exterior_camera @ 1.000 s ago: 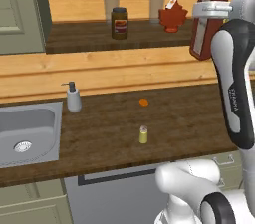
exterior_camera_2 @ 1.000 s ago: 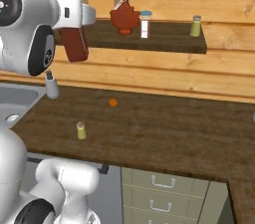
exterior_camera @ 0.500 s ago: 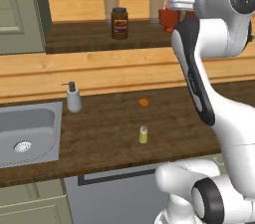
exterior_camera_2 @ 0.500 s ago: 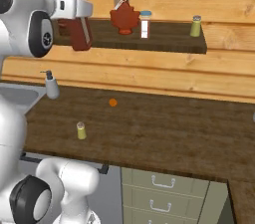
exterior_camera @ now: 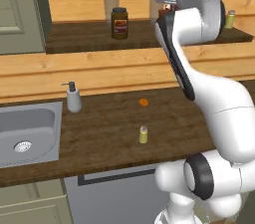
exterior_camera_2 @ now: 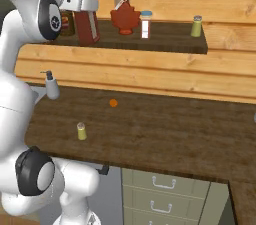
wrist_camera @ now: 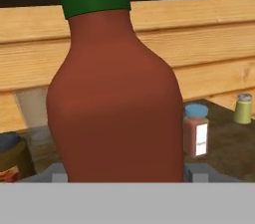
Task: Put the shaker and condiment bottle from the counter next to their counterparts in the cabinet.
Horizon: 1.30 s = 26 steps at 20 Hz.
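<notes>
Gripper [exterior_camera_2: 80, 0] is clamping the red condiment bottle [exterior_camera_2: 84, 15] upright over the cabinet shelf [exterior_camera_2: 165, 44]. Shaker [exterior_camera_2: 81, 131] is sitting on the counter [exterior_camera_2: 170, 134]. No label text is readable.

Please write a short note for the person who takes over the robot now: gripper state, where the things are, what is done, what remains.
Gripper: shut on the red condiment bottle, held upright at the shelf, left of the round red bottle; whether it rests on the shelf, I cannot tell.
Shaker: on the counter, untouched.
Counterpart shaker: at the right end of the shelf.
Done: bottle lifted to the shelf.
Left: release the bottle, then move the shaker.
</notes>
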Motion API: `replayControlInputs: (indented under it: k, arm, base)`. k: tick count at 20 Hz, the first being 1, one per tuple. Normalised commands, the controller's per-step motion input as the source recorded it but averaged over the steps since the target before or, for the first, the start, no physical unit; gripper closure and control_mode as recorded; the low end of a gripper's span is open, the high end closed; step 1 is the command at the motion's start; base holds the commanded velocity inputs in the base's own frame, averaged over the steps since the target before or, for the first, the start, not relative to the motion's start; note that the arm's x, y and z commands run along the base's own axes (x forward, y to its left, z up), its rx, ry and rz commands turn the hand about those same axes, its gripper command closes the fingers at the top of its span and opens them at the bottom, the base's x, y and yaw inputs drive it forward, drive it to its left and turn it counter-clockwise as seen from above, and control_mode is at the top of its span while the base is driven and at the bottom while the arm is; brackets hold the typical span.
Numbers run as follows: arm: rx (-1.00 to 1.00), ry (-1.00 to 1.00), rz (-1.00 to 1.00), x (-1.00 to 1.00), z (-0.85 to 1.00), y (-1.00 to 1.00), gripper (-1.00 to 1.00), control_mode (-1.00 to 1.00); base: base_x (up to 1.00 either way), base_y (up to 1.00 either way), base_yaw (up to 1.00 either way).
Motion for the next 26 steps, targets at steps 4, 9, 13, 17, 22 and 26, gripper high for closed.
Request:
replayControlInputs:
  k: [4, 9, 13, 17, 22, 26]
  arm:
    - [0.06, 0.09, -0.02, 0.32, 0.01, 0.0, 1.0, -1.0]
    - [0.01, 0.01, 0.0, 0.37, -0.03, 0.01, 1.0, -1.0]
    - [0.0, 0.0, 0.0, 0.38, -0.21, 0.0, 1.0, -1.0]
    - [0.0, 0.0, 0.0, 0.38, -0.27, 0.0, 1.0, -1.0]
    - [0.0, 0.0, 0.0, 0.42, -0.05, 0.0, 1.0, -1.0]
    - [0.0, 0.0, 0.0, 0.4, -0.09, 0.01, 1.0, -1.0]
  base:
    - [0.0, 0.0, 0.0]
    - [0.0, 0.0, 0.0]
    - [0.0, 0.0, 0.0]
    - [0.0, 0.0, 0.0]
    - [0.0, 0.0, 0.0]
    - [0.0, 0.0, 0.0]
